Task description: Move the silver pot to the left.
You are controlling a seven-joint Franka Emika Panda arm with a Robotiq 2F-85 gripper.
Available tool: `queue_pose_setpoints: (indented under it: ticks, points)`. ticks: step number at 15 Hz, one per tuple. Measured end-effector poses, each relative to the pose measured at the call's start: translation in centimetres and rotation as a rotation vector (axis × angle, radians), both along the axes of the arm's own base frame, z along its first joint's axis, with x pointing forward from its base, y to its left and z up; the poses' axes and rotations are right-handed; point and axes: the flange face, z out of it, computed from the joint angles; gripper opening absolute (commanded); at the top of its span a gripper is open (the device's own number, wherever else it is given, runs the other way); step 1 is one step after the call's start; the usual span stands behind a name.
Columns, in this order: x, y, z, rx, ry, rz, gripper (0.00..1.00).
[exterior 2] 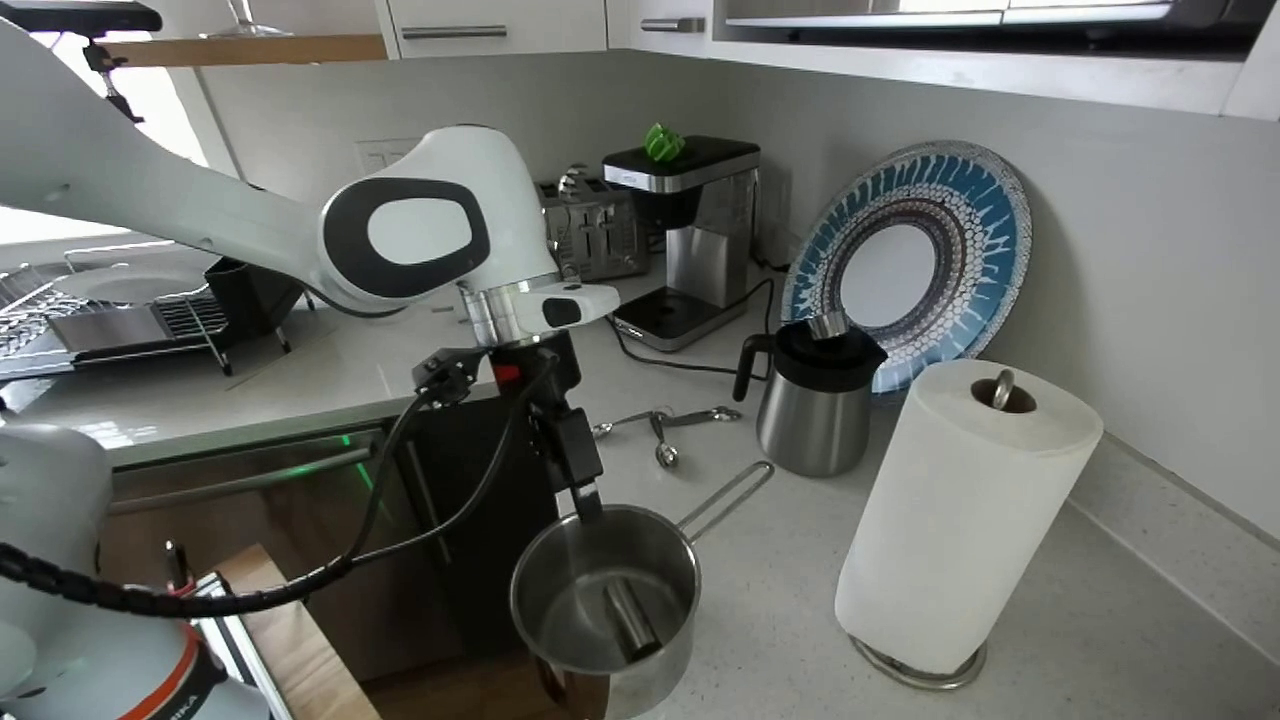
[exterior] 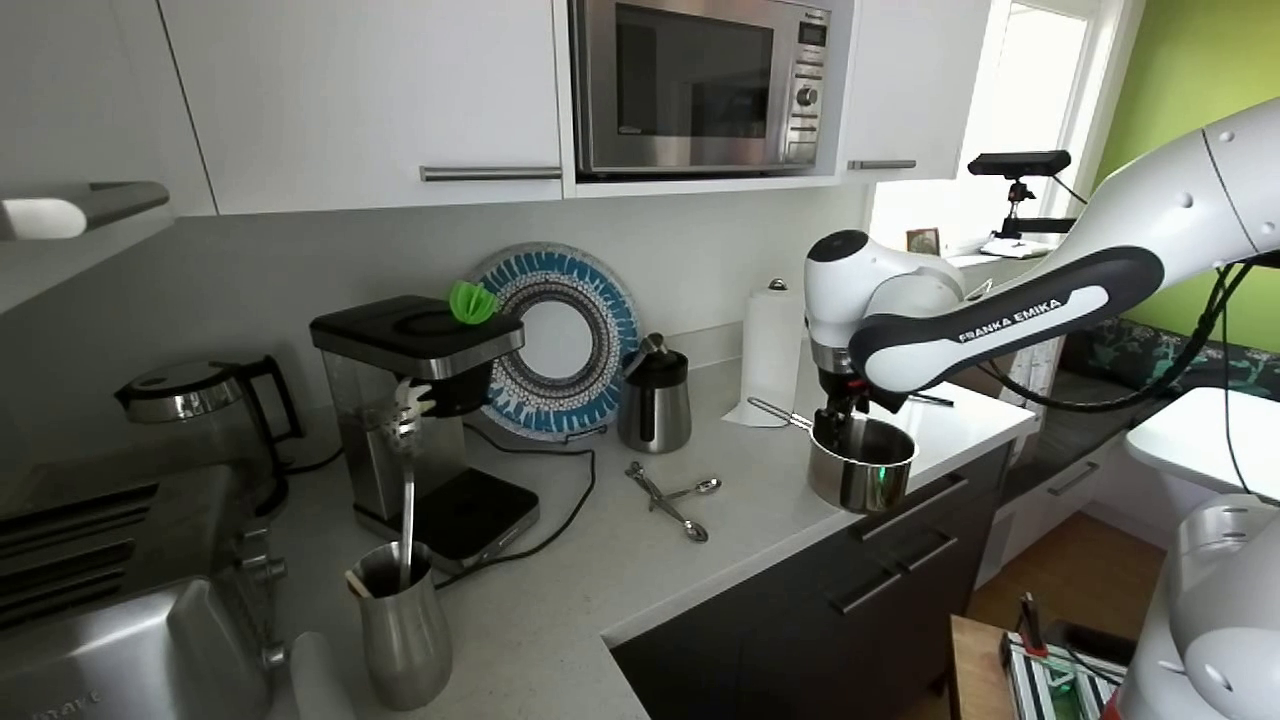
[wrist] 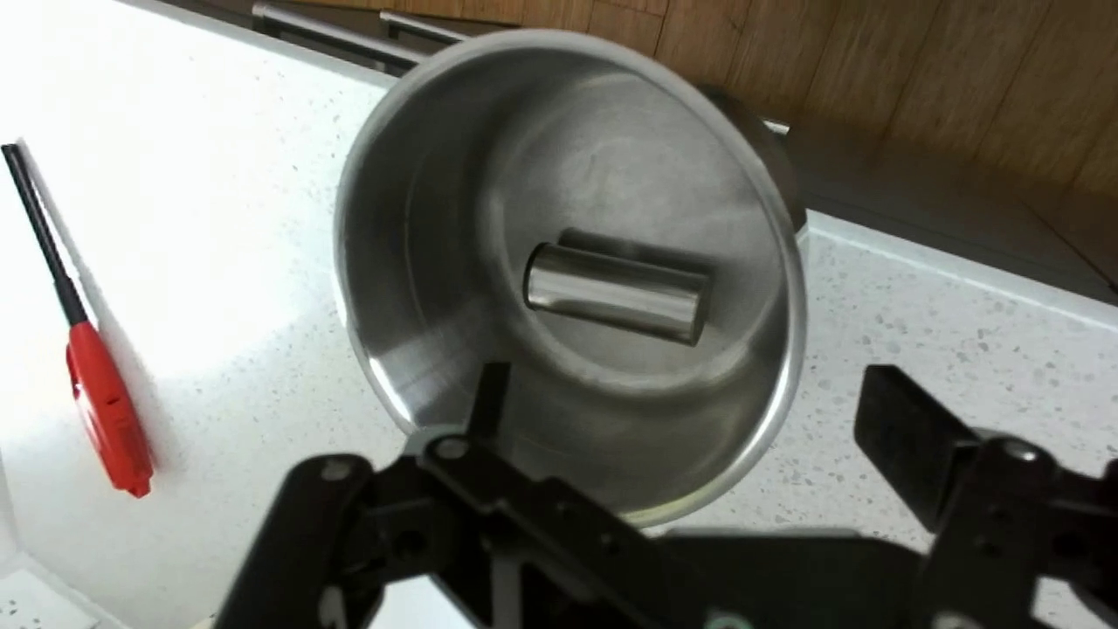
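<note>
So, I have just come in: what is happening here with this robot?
A robot arm has its hand at the silver pot, which it is meant to move to the left. The jaws stand apart, one over the pot's mouth and one outside it, so the pot seems not gripped yet. It is at the edge of the counter, with a metal cylinder lying inside.

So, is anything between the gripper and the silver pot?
Nothing visible does: in the wrist view the open gripper has one finger over the silver pot, the other beyond its rim. A metal cylinder lies inside, clear of both.
</note>
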Motion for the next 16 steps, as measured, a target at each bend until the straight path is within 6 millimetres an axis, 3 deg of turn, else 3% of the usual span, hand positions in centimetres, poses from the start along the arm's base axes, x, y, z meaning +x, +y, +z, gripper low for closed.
queue_pose_setpoints:
  ticks: [12,13,14,16]
  points:
    - [1.7,0.2,-4.6,0.067,0.094,0.110,1.00]
    - [1.9,0.4,-5.1,0.076,0.101,0.116,0.97]
    - [2.1,0.5,-5.7,0.088,0.108,0.122,0.73]
    - [2.5,0.6,-6.8,0.118,0.115,0.137,0.69]
